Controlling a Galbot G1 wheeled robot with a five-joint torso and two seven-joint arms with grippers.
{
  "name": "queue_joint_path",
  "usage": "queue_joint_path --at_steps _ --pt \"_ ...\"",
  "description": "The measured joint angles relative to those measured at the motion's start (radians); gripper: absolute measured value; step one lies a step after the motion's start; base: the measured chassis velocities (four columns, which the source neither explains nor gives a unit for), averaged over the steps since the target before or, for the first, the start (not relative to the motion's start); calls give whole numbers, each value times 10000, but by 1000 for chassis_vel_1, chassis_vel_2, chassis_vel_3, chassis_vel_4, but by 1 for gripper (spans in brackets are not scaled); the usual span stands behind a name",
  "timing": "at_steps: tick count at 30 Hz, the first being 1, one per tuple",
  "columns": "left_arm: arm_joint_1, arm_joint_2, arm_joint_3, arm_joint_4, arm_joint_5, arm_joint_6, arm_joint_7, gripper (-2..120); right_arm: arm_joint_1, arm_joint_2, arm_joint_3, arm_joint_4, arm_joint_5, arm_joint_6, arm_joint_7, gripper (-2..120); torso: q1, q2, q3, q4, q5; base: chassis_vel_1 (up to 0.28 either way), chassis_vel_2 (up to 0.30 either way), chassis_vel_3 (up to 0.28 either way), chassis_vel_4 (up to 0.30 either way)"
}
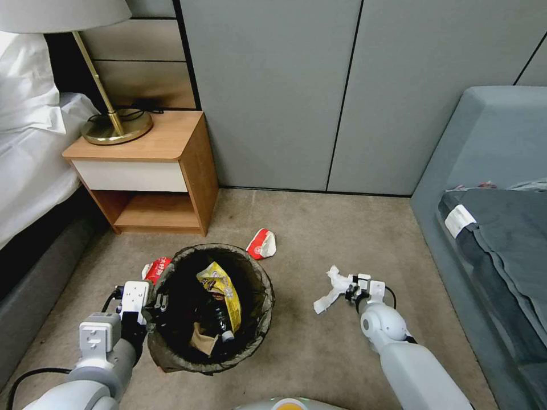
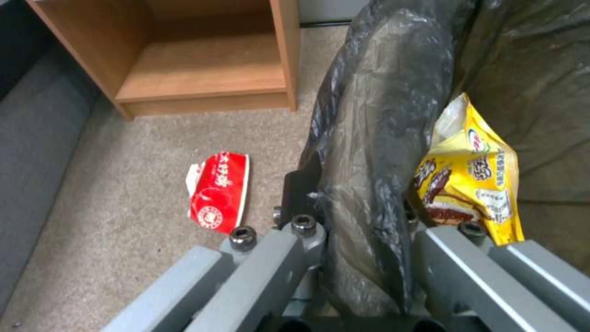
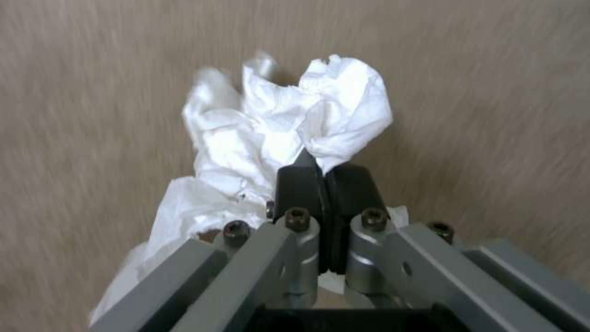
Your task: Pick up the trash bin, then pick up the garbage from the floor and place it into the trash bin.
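The trash bin (image 1: 266, 296), with a dark bag liner over its rim, is held at its left rim by my left gripper (image 1: 157, 304), shut on the rim and liner (image 2: 381, 115). Inside lie a yellow wrapper (image 1: 225, 290), a bottle with a white cap (image 1: 222, 327) and crumpled brown paper (image 1: 203, 341). My right gripper (image 1: 352, 290) is to the right of the bin, low over the carpet, shut on a white tissue (image 3: 289, 129). One red-white wrapper (image 1: 262, 244) lies on the floor beyond the bin. Another (image 2: 218, 191) lies by the bin's left side.
A wooden nightstand (image 1: 171, 165) with a brass lamp (image 1: 114, 122) stands at the back left, beside a bed (image 1: 28, 171). A grey sofa (image 1: 490, 199) runs along the right. Grey wall panels (image 1: 319, 91) close off the back. Open carpet (image 1: 342, 353) lies between the bin and the sofa.
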Motion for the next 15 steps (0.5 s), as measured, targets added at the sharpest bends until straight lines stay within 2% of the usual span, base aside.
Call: queue_joint_path --at_steps 8,9,11,14,15 --pt "-73 39 7 0 -48 0 9 3 -51 -307 656 1089 192 -171 -67 0 0 0 0 1 -1 0 0 0 0" --pt "-105 40 27 0 -53 0 14 3 -141 -459 825 1684 333 -280 -36 0 0 1 0 0 -1 0 0 0 0" --pt "-121 39 38 0 -55 0 17 3 -185 -529 886 1953 389 -307 -16 0 0 0 0 1 0 0 0 0 0" --pt "-181 62 97 0 -97 0 27 3 -518 -1380 1191 3986 575 -323 41 0 0 0 0 1 -3 0 0 0 0" --pt "-181 62 97 0 -97 0 27 3 -518 -1380 1191 3986 575 -323 41 0 0 0 0 1 -3 0 0 0 0"
